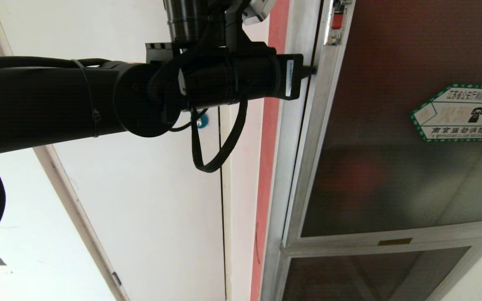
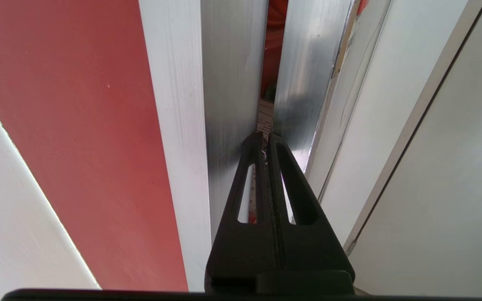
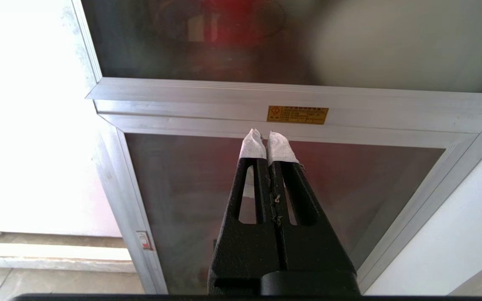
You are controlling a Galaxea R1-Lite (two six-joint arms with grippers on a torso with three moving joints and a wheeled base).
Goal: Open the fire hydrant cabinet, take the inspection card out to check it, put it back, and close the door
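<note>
The fire hydrant cabinet (image 1: 291, 167) has a silver aluminium frame. Its door (image 1: 391, 125) is dark tinted glass with a green-edged arrow sticker (image 1: 462, 113). My left arm reaches across from the left. My left gripper (image 1: 310, 70) is shut, and its tip sits at the seam between the cabinet frame and the door's edge. In the left wrist view the left gripper (image 2: 265, 136) pokes into a narrow gap between the frame (image 2: 232, 62) and the door's edge (image 2: 308, 62), with red showing inside. My right gripper (image 3: 268, 142) is shut and empty, low before the smaller glass door (image 3: 174, 188). The inspection card shows in the gap, just beyond the left gripper's tip.
A plain white door with a round blue lock (image 1: 202, 122) stands left of the cabinet, behind my left arm. A red strip of wall (image 1: 266, 167) runs beside the frame. An orange label (image 3: 297, 114) sits on the bar between the two glass doors.
</note>
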